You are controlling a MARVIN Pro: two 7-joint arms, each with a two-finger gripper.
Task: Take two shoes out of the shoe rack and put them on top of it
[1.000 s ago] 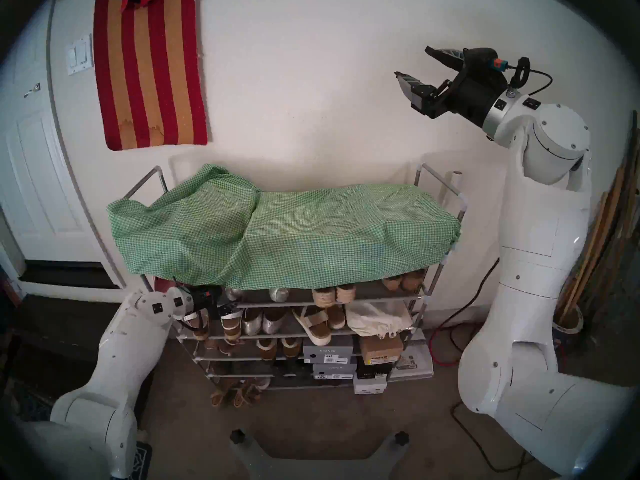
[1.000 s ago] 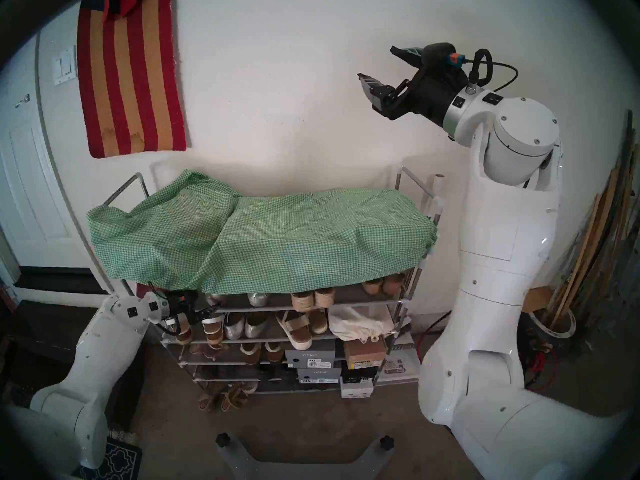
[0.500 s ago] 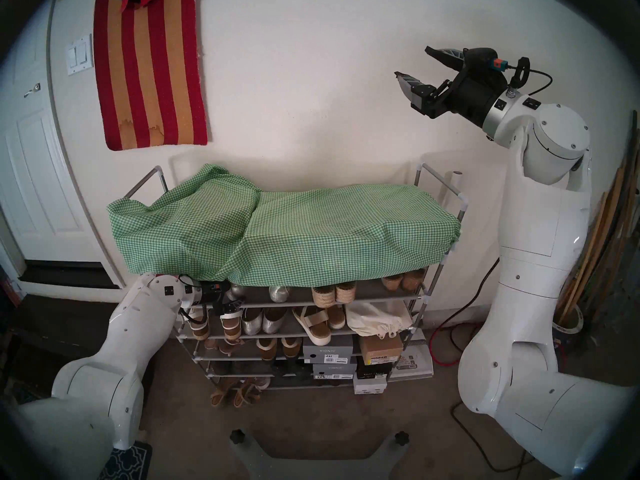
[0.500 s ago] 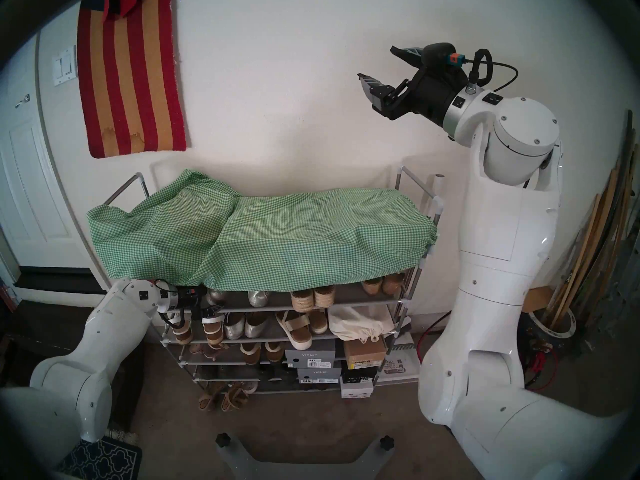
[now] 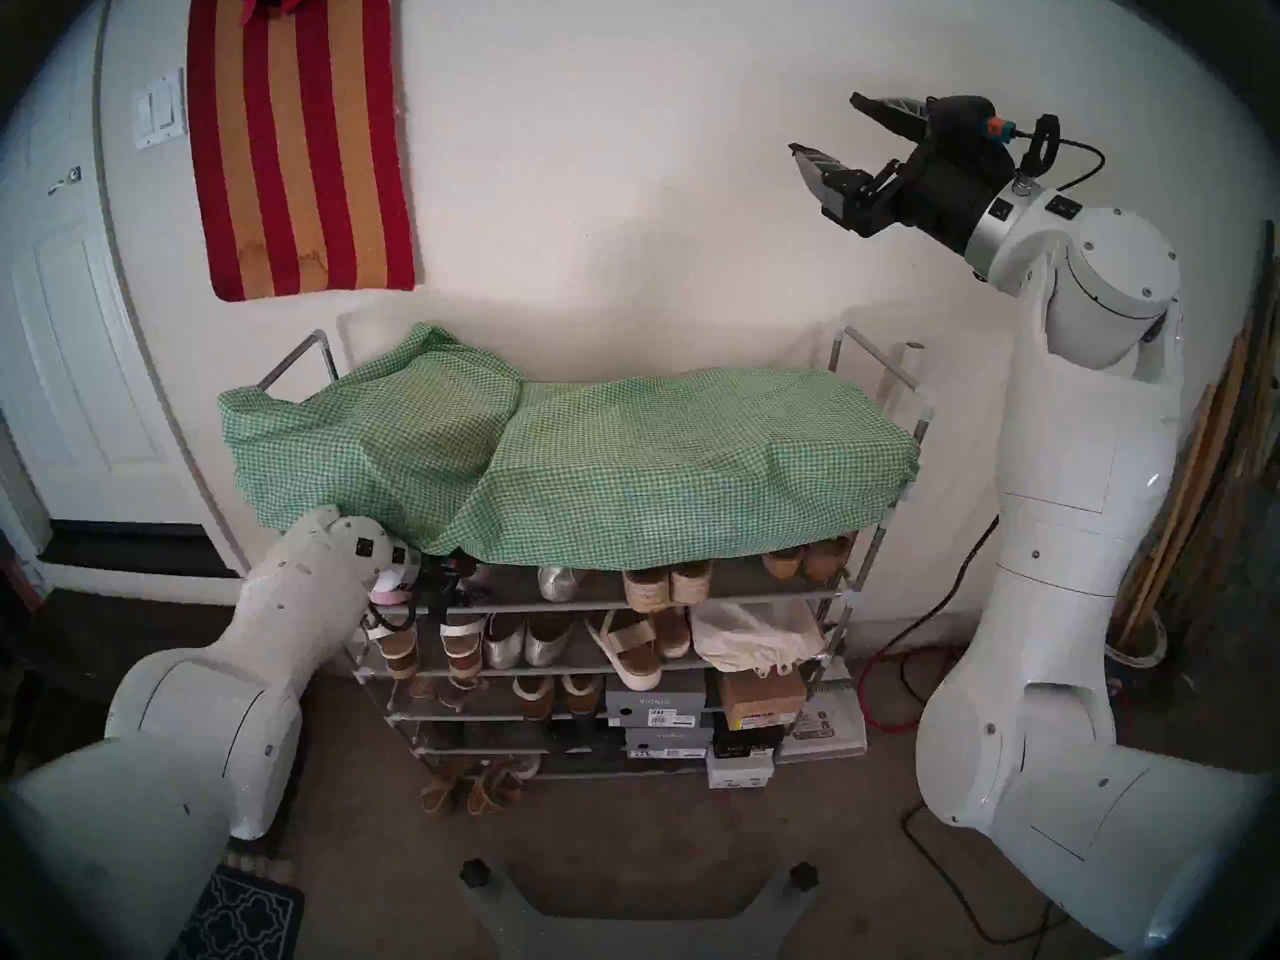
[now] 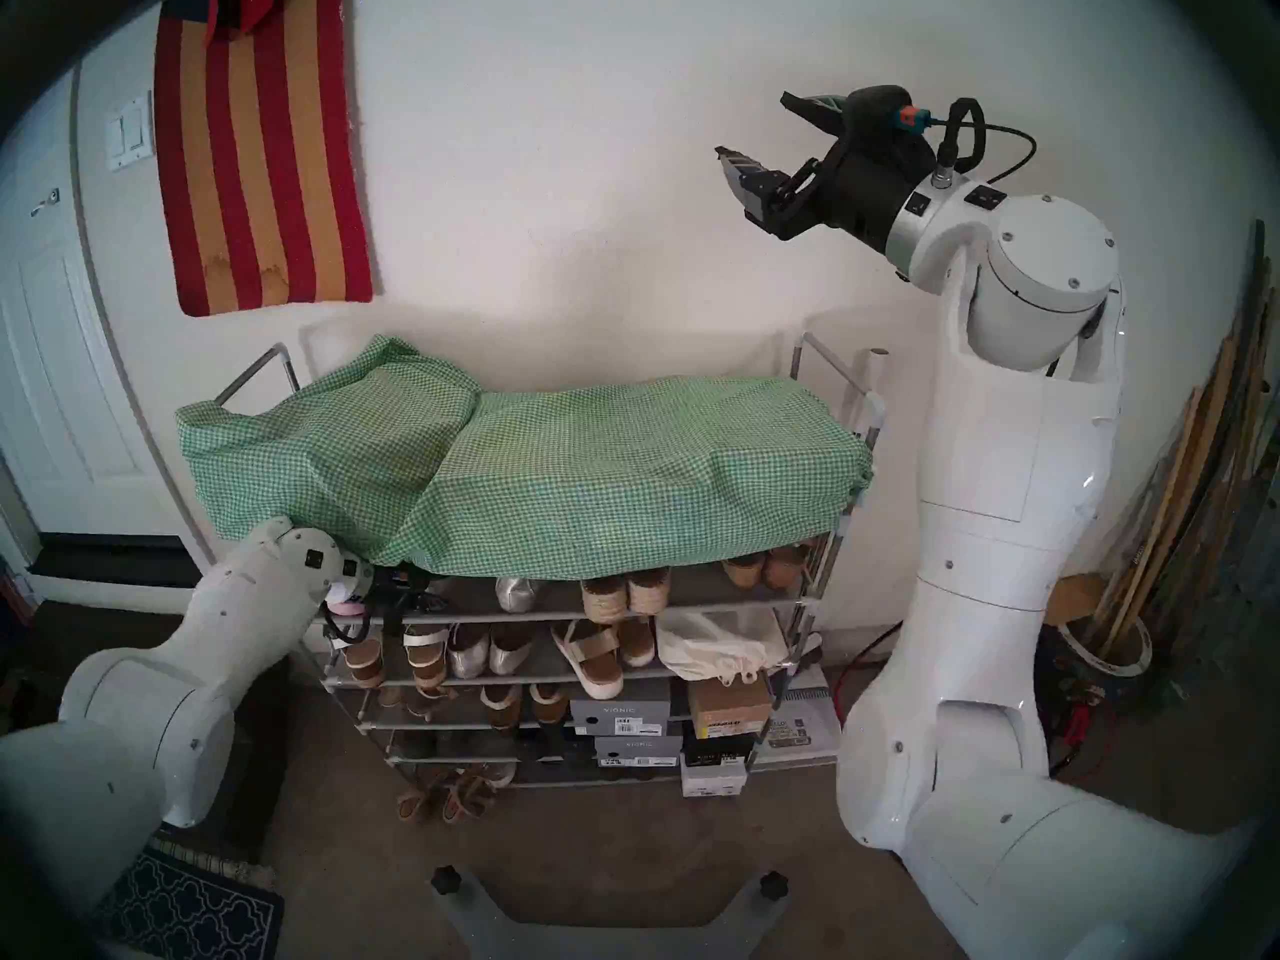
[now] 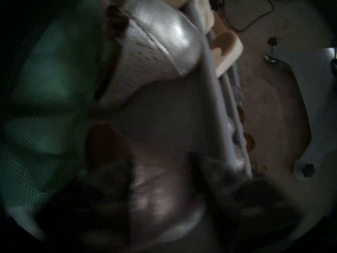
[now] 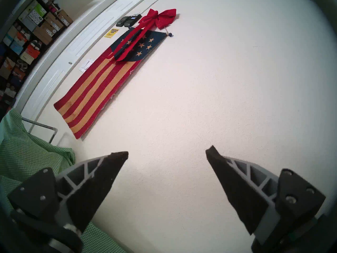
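**Still on shoe one, left grab**

I've got the left gripper (image 5: 443, 586) under the green cloth (image 5: 568, 467) on the shoe rack (image 5: 841, 595), second tier. Wrist view too dark: can't tell its closure. Perforated silver flat (image 7: 155, 51) sits just ahead. Right gripper (image 8: 166, 156) spread wide, empty. Next: confirm grip, pull out clear of the front rail.

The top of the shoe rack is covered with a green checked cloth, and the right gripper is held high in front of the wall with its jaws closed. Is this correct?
Not quite. The right gripper has its jaws wide open, with bare wall between the two fingers, as the right wrist view shows. The rest holds: a green checked cloth covers the top of the shoe rack, and that gripper is held high before the wall.
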